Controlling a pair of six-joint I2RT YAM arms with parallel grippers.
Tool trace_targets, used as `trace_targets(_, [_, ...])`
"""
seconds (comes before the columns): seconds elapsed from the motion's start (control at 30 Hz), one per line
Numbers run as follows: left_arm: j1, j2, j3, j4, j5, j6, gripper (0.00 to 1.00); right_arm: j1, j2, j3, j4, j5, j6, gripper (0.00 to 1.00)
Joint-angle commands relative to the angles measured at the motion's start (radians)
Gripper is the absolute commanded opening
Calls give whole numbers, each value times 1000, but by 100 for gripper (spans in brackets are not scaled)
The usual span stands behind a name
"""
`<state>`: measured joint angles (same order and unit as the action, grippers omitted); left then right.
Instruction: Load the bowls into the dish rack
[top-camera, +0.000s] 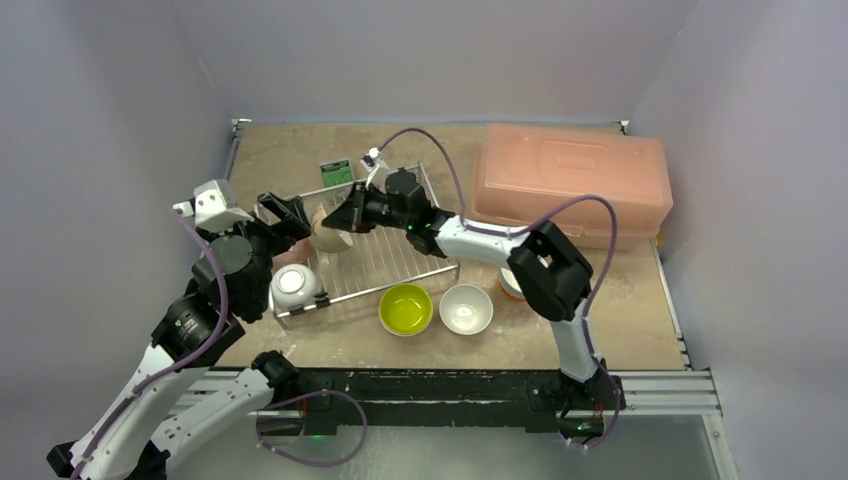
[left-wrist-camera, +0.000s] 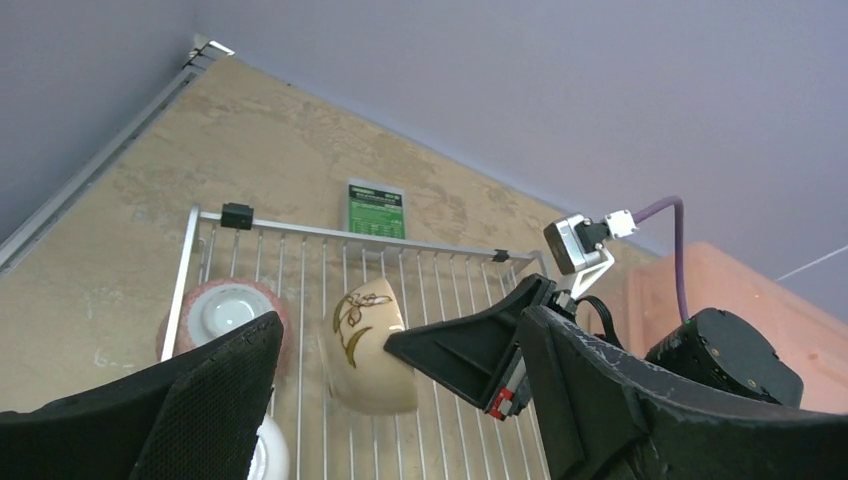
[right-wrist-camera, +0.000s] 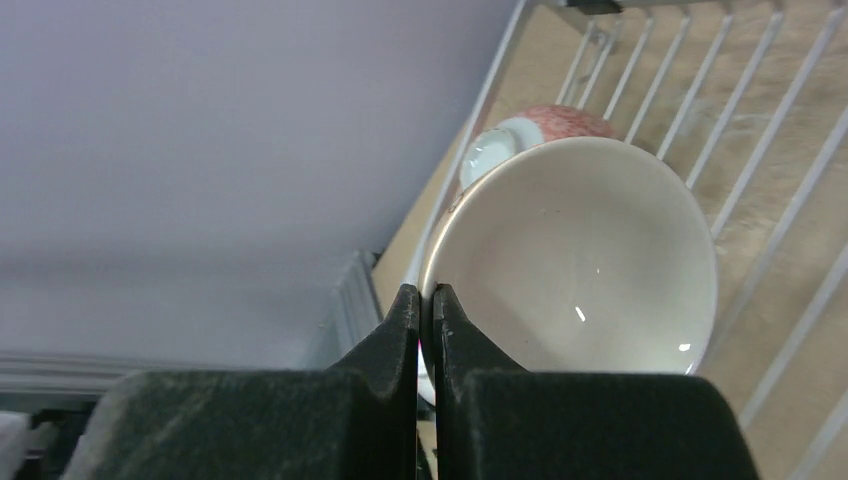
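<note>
The silver wire dish rack (top-camera: 385, 255) lies mid-table. My right gripper (top-camera: 343, 218) is shut on the rim of a beige bowl (top-camera: 327, 236) and holds it tilted on edge over the rack's left part. In the right wrist view its jaws (right-wrist-camera: 427, 296) pinch the rim of the bowl (right-wrist-camera: 590, 260). In the left wrist view the bowl (left-wrist-camera: 368, 352) shows a flower motif. My left gripper (top-camera: 290, 218) is open and empty just left of it. An upside-down orange bowl (left-wrist-camera: 224, 311) and a white bowl (top-camera: 293, 285) sit in the rack. Lime-green (top-camera: 406, 308) and white (top-camera: 466, 309) bowls stand on the table.
A pink translucent box (top-camera: 570, 180) stands at the back right. A green card (top-camera: 336, 172) lies behind the rack. Another orange bowl (top-camera: 509, 286) is partly hidden behind my right arm. Grey walls close in on three sides.
</note>
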<state>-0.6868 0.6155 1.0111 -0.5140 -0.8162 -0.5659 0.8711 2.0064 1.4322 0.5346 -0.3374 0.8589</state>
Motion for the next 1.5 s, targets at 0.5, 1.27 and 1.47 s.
trace_targets(0.5, [2,-120,-104,68,-89,-3,89,-33,234,242,448,-181,404,0])
trace_targets(1.27, [2,-66,-113,66,-93,-21,89,-130,327,120,517,-126,614,0])
trace_targets(1.47, [2,-52,-113,66,-91,-21,89,-152,326,96,427,-119,616,4])
